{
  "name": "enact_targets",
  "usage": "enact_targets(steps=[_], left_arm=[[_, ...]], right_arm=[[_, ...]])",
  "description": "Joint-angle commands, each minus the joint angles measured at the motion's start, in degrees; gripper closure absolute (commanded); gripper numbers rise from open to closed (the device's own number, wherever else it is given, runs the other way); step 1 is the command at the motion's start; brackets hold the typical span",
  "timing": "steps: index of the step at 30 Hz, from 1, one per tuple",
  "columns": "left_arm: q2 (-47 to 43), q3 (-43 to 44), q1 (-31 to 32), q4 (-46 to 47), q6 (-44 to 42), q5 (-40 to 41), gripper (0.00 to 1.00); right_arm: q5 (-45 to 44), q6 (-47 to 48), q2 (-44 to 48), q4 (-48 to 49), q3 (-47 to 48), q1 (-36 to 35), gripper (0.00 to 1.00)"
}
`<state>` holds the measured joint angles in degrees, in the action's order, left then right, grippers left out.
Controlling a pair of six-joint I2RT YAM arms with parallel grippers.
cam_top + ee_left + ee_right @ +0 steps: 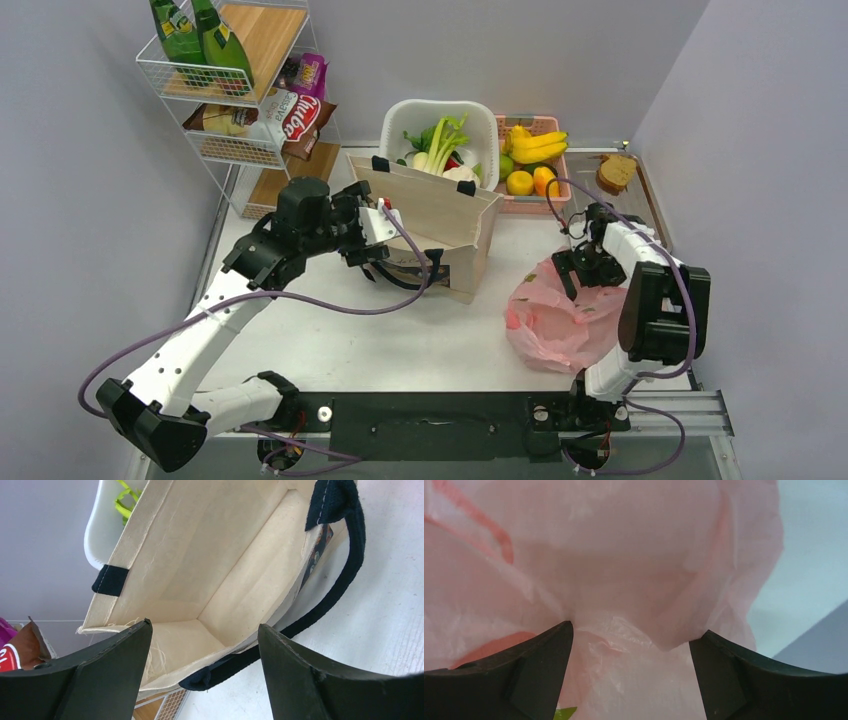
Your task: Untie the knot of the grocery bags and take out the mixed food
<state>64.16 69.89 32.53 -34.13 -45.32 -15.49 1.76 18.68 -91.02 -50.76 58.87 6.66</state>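
The left gripper (202,630) is being held wide open and empty at the mouth of the canvas tote (200,555), which is standing on the table (380,340). The right gripper (631,630) is being held spread against the pink plastic bag (624,555); apparently no film is being pinched.

The pink bag (560,322) veils its contents; a green scrap (565,713) is cut off below.

I see a wire rack (232,152) at ten o'clock on the table (400,340), with a purple snack packet (310,72) on it. A white basket (392,125) stands at twelve, a pink basket (530,204) just beside it at one, and a bread slice (616,172) at two.
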Motion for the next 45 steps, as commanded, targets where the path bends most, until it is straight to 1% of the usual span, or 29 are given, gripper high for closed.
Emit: enact_targets(steps=[1, 3, 5, 6, 7, 8, 9, 10, 11, 12, 14, 15, 17, 18, 20, 22, 25, 27, 30, 33, 34, 35, 38, 40, 41, 42, 43, 44, 45], left_arm=[[-2.0, 0.3, 0.3, 0.5, 1.2, 1.6, 0.25], [-1.9, 0.3, 0.2, 0.6, 1.2, 2.1, 0.25], [-1.9, 0.2, 0.2, 0.8, 1.5, 2.2, 0.25], [-1.8, 0.5, 0.2, 1.1, 2.0, 2.3, 0.25], [-1.6, 0.7, 0.2, 1.7, 2.5, 2.5, 0.25], [-1.2, 1.3, 0.1, 2.0, 4.1, 2.7, 0.25], [-0.9, 1.9, -0.4, 2.2, 5.2, 2.6, 0.25], [0.1, 3.6, -1.0, 2.1, 7.4, 1.9, 0.25], [0.6, 4.6, -2.7, 1.0, 8.7, -0.8, 0.25], [2.0, 7.3, -3.8, 0.2, 11.3, -5.0, 0.25], [4.3, 11.4, -6.6, -2.1, 14.9, -10.4, 0.24], [5.1, 12.5, -7.9, -3.2, 16.7, -11.8, 0.24], [6.8, 15.2, -8.6, -4.0, 17.7, -15.0, 0.24], [7.0, 16.4, -8.5, -4.1, 17.8, -17.0, 0.23], [7.2, 17.6, -8.0, -4.2, 17.5, -20.0, 0.22], [7.8, 19.0, -6.7, -4.1, 17.5, -21.2, 0.21], [9.7, 22.1, -4.5, -4.0, 17.2, -21.0, 0.2], [10.9, 23.6, -3.0, -3.3, 17.2, -20.4, 0.2], [12.4, 24.7, -0.7, -0.7, 17.5, -18.4, 0.2], [14.5, 25.6, 1.0, 5.7, 18.4, -16.3, 0.2], [15.0, 26.0, 1.8, 7.7, 18.4, -15.3, 0.2], [16.3, 26.8, 2.1, 8.7, 18.2, -14.8, 0.2], [19.4, 29.7, 3.2, 11.9, 17.8, -14.8, 0.2], [23.0, 32.5, 4.3, 12.1, 17.2, -17.2, 0.19], [23.9, 34.2, 5.4, 12.1, 17.1, -20.0, 0.19], [25.4, 34.8, 6.1, 12.3, 17.2, -21.4, 0.19], [26.0, 35.4, 7.5, 12.7, 17.5, -24.6, 0.19], [26.9, 34.9, 8.2, 14.6, 19.2, -25.9, 0.19], [27.2, 34.3, 9.2, 16.4, 20.5, -29.3, 0.19]], right_arm=[[-1.6, -0.8, -3.0, 5.3, -1.2, -0.4, 0.2], [-1.6, -0.7, -3.5, 6.2, -2.0, -0.4, 0.23], [-0.9, -0.3, -3.9, 6.6, -2.9, -0.6, 0.35], [0.1, -0.1, -4.1, 6.3, -3.2, -0.6, 0.51], [0.9, 0.2, -3.9, 5.9, -3.4, -0.8, 0.6], [3.2, 0.4, -3.6, 4.9, -3.4, -0.7, 0.75], [4.5, 1.0, -2.3, 4.2, -3.3, -0.6, 0.83], [7.7, 1.5, -1.4, 2.4, -2.9, -0.3, 0.96], [9.2, 2.9, 1.4, 1.5, -2.1, 0.0, 0.99], [12.7, 4.0, 3.1, -0.7, -1.6, 0.7, 1.0], [18.2, 7.1, 9.1, -3.6, 0.2, 2.1, 1.0], [20.2, 8.5, 13.3, -4.5, 2.0, 2.6, 1.0], [25.4, 8.9, 18.9, -6.4, 5.9, 3.3, 1.0], [28.6, 8.7, 22.0, -7.2, 7.6, 3.4, 1.0], [32.8, 8.3, 25.1, -8.0, 13.1, 3.4, 1.0], [35.7, 6.6, 27.1, -7.8, 18.5, 3.5, 1.0], [38.9, 1.3, 28.6, -6.6, 27.0, 3.5, 1.0], [41.6, -3.2, 29.7, -4.4, 31.1, 3.5, 1.0], [44.5, -10.9, 32.1, 2.4, 34.1, 3.4, 1.0], [48.1, -18.4, 34.0, 13.1, 33.9, 3.1, 1.0], [48.8, -21.9, 34.7, 15.2, 33.6, 3.0, 1.0], [50.4, -23.6, 35.0, 19.2, 33.5, 2.7, 1.0], [52.7, -30.0, 35.7, 25.9, 33.6, 1.9, 1.0], [54.1, -32.9, 35.5, 29.3, 33.7, 0.9, 1.0], [54.6, -33.6, 35.4, 30.3, 33.8, -0.1, 1.0], [54.7, -34.4, 35.1, 30.5, 33.7, -0.7, 1.0], [54.3, -34.6, 35.1, 30.7, 33.5, -2.2, 1.0], [54.0, -34.7, 35.1, 30.7, 33.1, -3.0, 1.0], [52.9, -34.7, 35.1, 31.0, 32.8, -4.9, 1.0]])
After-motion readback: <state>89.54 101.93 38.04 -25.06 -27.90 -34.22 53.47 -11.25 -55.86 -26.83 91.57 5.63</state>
